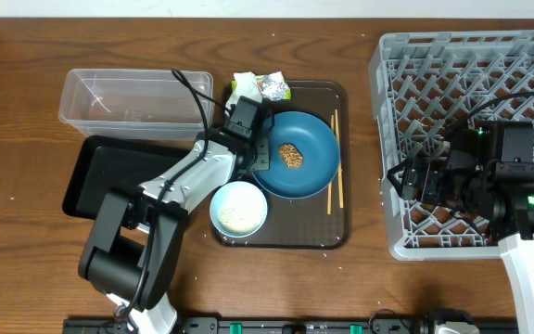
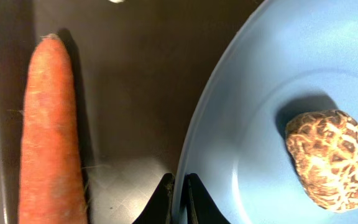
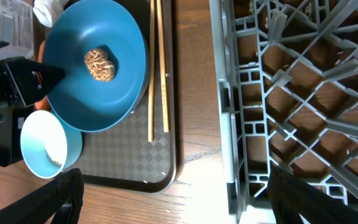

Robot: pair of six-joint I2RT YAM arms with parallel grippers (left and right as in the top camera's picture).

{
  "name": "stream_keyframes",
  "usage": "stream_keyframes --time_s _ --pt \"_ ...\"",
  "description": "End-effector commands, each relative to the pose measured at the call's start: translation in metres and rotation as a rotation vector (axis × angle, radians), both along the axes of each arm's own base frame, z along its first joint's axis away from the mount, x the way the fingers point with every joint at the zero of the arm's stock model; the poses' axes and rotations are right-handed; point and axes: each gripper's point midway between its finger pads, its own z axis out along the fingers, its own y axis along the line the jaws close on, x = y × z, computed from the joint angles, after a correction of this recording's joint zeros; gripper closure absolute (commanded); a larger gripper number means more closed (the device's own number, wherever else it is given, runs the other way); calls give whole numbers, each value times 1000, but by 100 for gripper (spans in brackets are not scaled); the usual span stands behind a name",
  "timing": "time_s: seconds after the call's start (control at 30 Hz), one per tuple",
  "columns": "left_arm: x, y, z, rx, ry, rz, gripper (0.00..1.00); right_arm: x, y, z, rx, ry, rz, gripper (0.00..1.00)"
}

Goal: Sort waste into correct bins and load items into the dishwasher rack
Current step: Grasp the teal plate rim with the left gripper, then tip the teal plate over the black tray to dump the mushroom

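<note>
The grey dishwasher rack (image 1: 452, 65) fills the right side, and the right gripper (image 3: 173, 177) hovers at its near edge with its fingers spread wide and nothing between them. The action is at centre table, on the brown serving tray (image 1: 295, 223). Off to its left the clear tub (image 1: 109, 97) and the black tray (image 1: 100, 176) sit side by side.

On the serving tray sits the large blue plate (image 2: 278, 74), and the left gripper (image 2: 180, 190) is on its left rim. The two fingertips are drawn close with the plate's edge running between them, a thin pinch on the lip. The white bowl (image 1: 215, 206) lies just in front of the plate with loose rice (image 1: 240, 218) in its bottom. The chopsticks (image 1: 335, 158) lie along the plate's right side.

In the wrist view the carrot (image 2: 45, 137) lies flat on the tray just left of the rim, clear of the fingers. The brown food lump (image 2: 331, 155) rests out in the plate's well. Up at the tray's far edge are the crumpled tissue (image 1: 245, 85) and the green-and-silver wrapper (image 1: 274, 87).

My read is that the plate is about to come up with the lump aboard, so a level lift matters. A one-sided rim grip will want to sag at the far edge, and that rounded lump looks ready to roll. The raise should be slow, with the wrist held flat. The swing should stay clear of the bowl, and the plate should tip only once it is over a bin.
</note>
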Motion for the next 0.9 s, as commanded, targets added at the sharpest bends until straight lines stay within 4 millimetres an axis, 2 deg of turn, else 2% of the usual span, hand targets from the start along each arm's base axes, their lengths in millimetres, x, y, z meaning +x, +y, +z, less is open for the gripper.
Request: stream_keyframes --time_s 0.0,0.13,0.37,0.5,0.6,0.7,0.77,0.83,0.87 --pt "0 2 2 16 -4 -12 94 1 3 4 -9 -14 11 12" --pt "4 2 22 -4 -45 -10 94 1 3 4 -9 -14 11 12" --pt "5 20 82 -47 -147 33 94 0 3 4 -9 -13 11 12" --pt "-6 41 121 -50 -204 45 94 0 3 4 -9 -10 11 12" --pt "-26 62 145 -25 -214 48 94 0 3 4 -9 -10 11 12" --pt "-53 100 159 84 -202 114 94 0 3 4 -9 -10 11 12" --pt "-74 141 169 235 -198 210 94 0 3 4 -9 -10 11 12" --pt "-101 189 185 394 -212 398 94 0 3 4 -9 -10 11 12" --pt "-110 202 192 434 -222 463 94 0 3 4 -9 -11 11 12"
